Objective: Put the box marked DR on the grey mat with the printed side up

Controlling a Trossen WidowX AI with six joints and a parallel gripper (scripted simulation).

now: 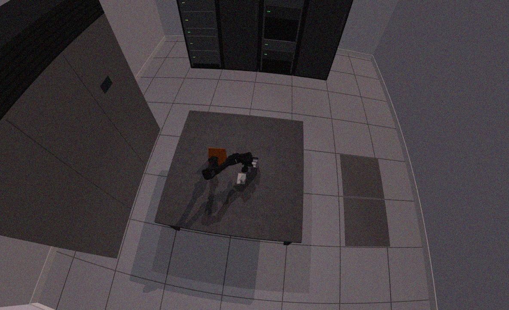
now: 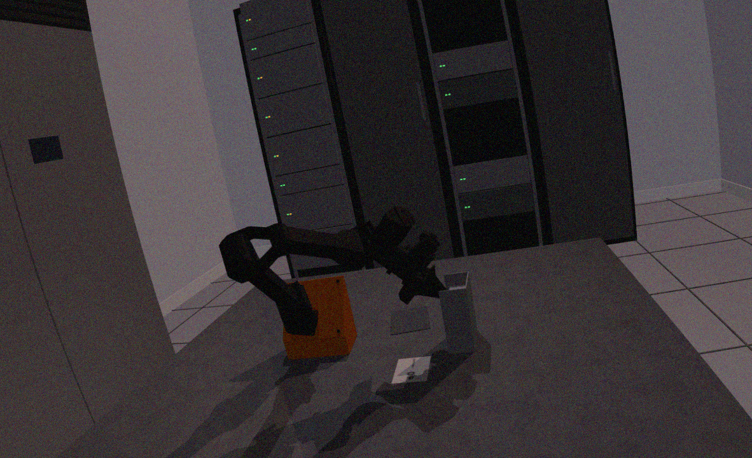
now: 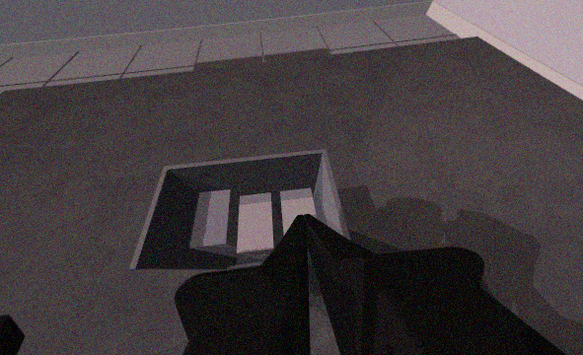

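Dipping lower, the black metal gripper (image 1: 251, 165) (image 2: 441, 292) (image 3: 303, 220), clenched on nothing, risked toppling the tall grey open-topped bin (image 1: 258, 162) (image 2: 457, 321) (image 3: 246, 159).

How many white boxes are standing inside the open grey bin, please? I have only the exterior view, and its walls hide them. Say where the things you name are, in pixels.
Observer: The wrist view shows three upright white boxes (image 1: 254, 163) (image 2: 455, 287) (image 3: 255, 224) inside the open grey bin (image 1: 257, 163) (image 2: 458, 320) (image 3: 149, 219).

Operator: Are they pressed one against the other?

Observer: No, a dark gap shows between each neighbouring pair of tops.

Operator: And the black end effector, does it hold something?

Observer: The end effector (image 1: 251, 165) (image 2: 441, 294) (image 3: 303, 220) holds nothing; its fingertips meet in the wrist view.
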